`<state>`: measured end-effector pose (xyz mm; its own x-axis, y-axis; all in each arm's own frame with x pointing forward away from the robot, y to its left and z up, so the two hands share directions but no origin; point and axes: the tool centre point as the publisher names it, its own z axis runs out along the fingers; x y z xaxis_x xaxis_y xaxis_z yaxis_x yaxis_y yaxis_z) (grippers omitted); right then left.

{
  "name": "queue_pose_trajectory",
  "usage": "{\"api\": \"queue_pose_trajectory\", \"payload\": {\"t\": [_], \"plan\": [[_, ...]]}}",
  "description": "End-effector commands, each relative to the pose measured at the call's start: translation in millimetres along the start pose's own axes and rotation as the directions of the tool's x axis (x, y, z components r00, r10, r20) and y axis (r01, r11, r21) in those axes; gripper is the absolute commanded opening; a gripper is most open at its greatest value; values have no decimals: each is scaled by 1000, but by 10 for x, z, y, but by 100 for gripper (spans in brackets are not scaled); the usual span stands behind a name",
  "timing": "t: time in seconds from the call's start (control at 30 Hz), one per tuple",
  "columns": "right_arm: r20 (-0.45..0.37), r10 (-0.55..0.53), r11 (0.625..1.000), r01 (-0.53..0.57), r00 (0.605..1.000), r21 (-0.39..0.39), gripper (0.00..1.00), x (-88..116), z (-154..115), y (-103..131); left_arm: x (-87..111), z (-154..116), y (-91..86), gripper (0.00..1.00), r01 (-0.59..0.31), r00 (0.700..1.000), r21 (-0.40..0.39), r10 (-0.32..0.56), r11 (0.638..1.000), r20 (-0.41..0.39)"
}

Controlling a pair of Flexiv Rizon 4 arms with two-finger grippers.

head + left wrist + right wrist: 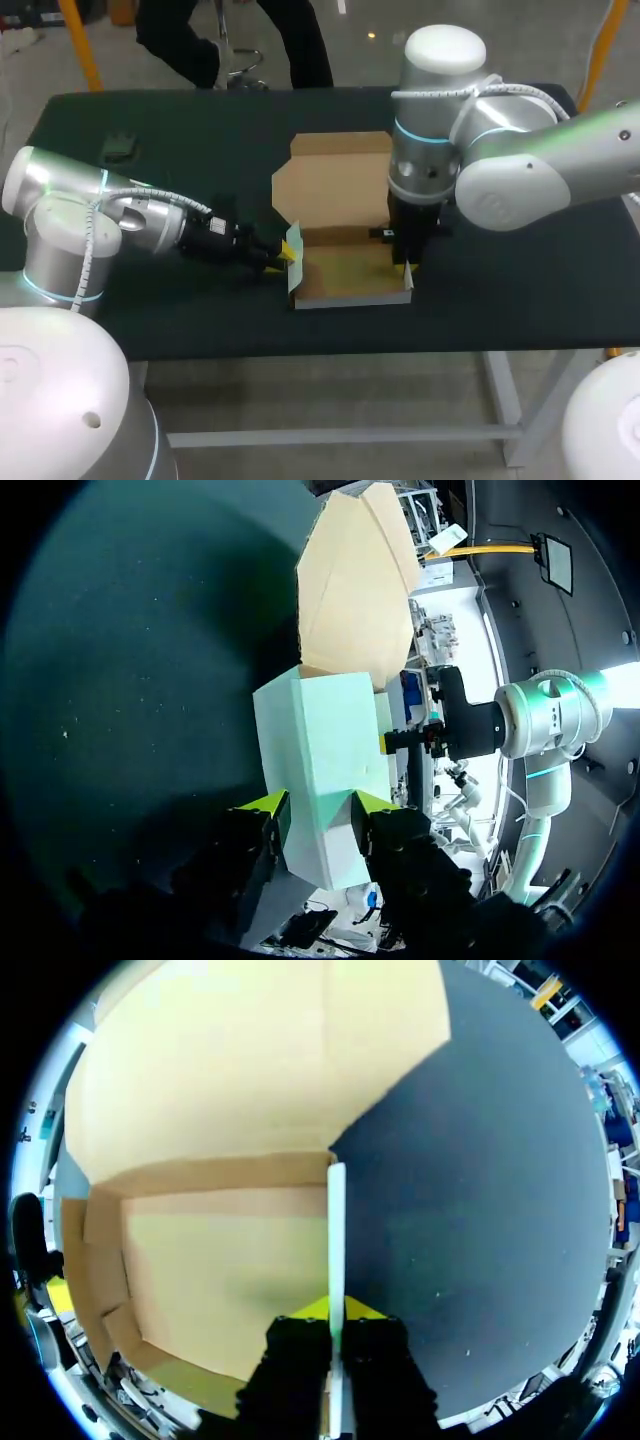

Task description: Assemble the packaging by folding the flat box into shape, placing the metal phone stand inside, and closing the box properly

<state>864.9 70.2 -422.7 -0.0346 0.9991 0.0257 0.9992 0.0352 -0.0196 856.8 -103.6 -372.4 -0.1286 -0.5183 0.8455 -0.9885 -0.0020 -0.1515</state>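
Two arms flank our half-folded box (345, 275) mid-table (200, 130) in the head view, its lid lying flat behind. At the left wrist, the left gripper (318, 808) meets the box's pale left wall; it is loose, not clasping. At the right wrist, the right gripper (336, 1312) pinches the upright right wall.

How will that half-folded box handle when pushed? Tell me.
Probably light and floppy: the box is thin cardboard with its lid lying flat. Its right wall looks thin edge-on between the right gripper's fingers, so it likely bends. Flat-bottomed, it should slide, not roll.
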Motion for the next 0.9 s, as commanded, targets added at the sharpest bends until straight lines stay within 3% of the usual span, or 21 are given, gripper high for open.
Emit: {"api": "queue_pose_trajectory", "payload": {"t": [0.03,0.9], "plan": [[3,0,1000,0,1000,2,0,9,-2,3,69,32,29,45,3,999,14,-3,1000,36],[3,0,1000,0,1000,2,0,9,-2,3,94,208,-3,48,29,965,54,-42,998,259]]}}
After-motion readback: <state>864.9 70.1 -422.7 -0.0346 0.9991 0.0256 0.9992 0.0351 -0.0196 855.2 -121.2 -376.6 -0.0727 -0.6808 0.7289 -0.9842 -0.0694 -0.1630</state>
